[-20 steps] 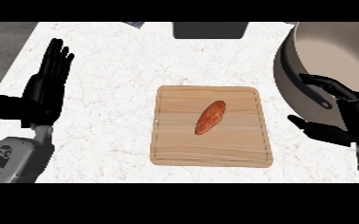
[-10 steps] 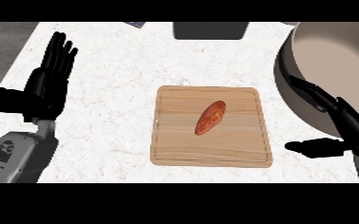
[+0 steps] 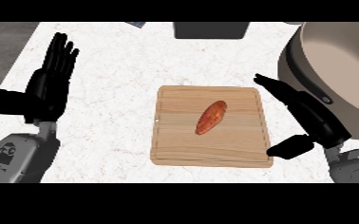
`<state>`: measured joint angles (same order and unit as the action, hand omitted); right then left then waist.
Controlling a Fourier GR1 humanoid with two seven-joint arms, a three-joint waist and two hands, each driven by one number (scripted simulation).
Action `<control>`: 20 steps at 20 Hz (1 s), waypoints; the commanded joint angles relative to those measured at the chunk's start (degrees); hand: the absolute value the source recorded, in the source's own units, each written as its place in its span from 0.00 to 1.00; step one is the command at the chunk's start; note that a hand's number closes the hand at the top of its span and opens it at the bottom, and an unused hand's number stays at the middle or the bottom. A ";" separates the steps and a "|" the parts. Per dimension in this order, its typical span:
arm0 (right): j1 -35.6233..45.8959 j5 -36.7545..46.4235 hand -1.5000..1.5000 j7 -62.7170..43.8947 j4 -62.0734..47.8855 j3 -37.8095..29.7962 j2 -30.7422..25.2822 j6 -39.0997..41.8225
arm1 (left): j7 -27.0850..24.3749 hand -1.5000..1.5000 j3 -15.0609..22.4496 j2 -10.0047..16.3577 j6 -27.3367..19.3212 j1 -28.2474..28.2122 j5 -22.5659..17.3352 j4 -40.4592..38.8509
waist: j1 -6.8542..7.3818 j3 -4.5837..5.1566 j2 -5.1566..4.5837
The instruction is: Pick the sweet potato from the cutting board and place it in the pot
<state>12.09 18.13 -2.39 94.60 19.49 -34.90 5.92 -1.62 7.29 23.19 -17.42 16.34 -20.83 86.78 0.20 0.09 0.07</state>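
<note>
Plainly, we see the tapered, reddish-orange sweet potato (image 3: 211, 117) lying slantwise on the cutting board (image 3: 179, 147). The pot (image 3: 326, 52) shows a pale inner wall. Our right hand (image 3: 308, 116) is spread between them, and our left hand (image 3: 49, 88) rests straight-fingered.

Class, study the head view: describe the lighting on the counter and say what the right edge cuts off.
Head view: light lies evenly on the white counter, without glare; the sweet potato casts hardly any shadow on the cutting board; the black left hand and right hand show little surface detail; the right edge cuts the pot.
</note>
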 commanded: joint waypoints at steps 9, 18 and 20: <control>4.30 7.97 0.00 -11.66 -5.79 3.37 12.20 7.38 | 0.71 0.50 -2.88 -3.37 2.38 0.60 4.18 -2.48 | -0.15 -0.08 -0.12; 4.06 16.76 0.00 -3.01 -13.12 2.21 19.60 2.92 | 3.86 0.50 -5.82 -5.55 4.35 -0.72 6.08 1.55 | -0.08 -0.10 -0.08; 4.95 17.76 0.00 -4.93 -11.36 1.92 21.03 4.15 | 2.51 0.50 -8.06 -4.67 6.87 0.58 5.71 -0.44 | -0.16 -0.09 -0.08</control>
<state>15.58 33.70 -8.51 84.49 23.06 -16.35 9.92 0.20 1.72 18.53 -12.51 15.28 -15.32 87.30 0.11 0.00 -0.01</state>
